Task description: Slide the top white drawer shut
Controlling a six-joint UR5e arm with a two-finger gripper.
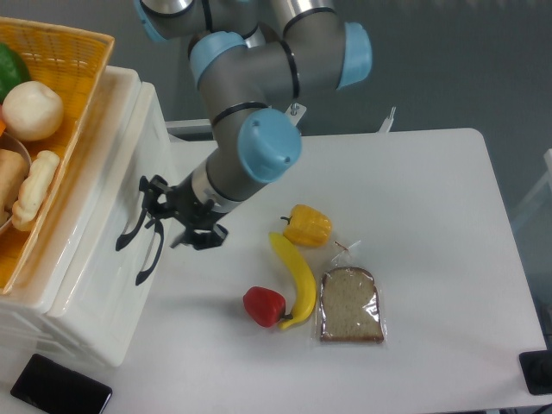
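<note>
The arm reaches down and to the left from its grey and blue joints. Its black gripper (172, 214) points leftward, fingers spread apart.

No text, label, brand, number or sign can be read anywhere in the camera view.
</note>
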